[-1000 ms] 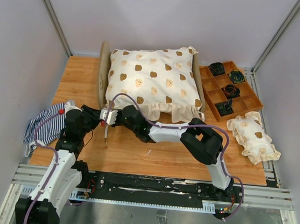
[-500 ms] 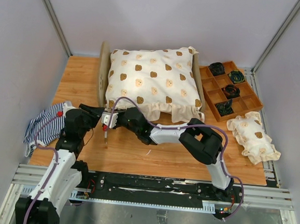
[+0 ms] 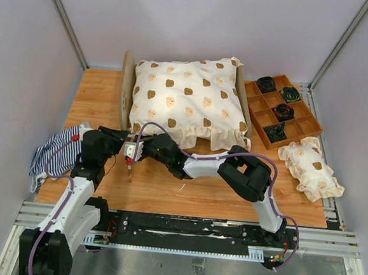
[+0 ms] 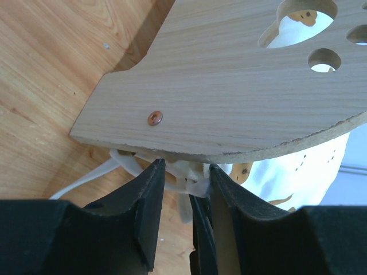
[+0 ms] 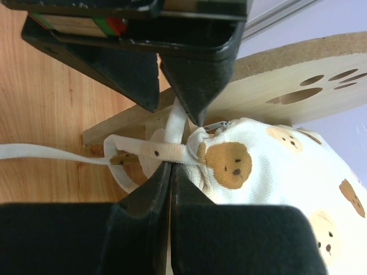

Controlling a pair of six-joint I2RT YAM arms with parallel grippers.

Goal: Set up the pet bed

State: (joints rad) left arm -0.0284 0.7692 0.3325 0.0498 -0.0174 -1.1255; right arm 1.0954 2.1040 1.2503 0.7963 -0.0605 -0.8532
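Both arms have crept a little since prev frames: left arm nudged in toward the bed corner, right pincer (image 5: 171,163) sagged slightly toward the near edge; bed and cushion haven't budged. So it looks like fine work at one spot, prob. tying the cushion on, and not yet done. Right pincer is clamped tight on a white cushion tie (image 5: 166,150). Left pincer (image 4: 184,166) sits tip to tip w/ it, jaws part open w/ tie strands in the gap; no firm pinch seen. Pet bed (image 4: 229,86) is just beyond both pincers, plywood end board overhanging the knot, w/ bear-print cushion (image 3: 187,103) lying on the frame. Around: striped cloth (image 3: 52,156) just left of the left arm; compartment tray (image 3: 303,124) and small matching pillow (image 3: 312,168) well off to the right, none touching the pincers. In the way: board edge right over the tie, a loose tail trailing on the table (image 3: 98,99), and v. little room between the two pincers.
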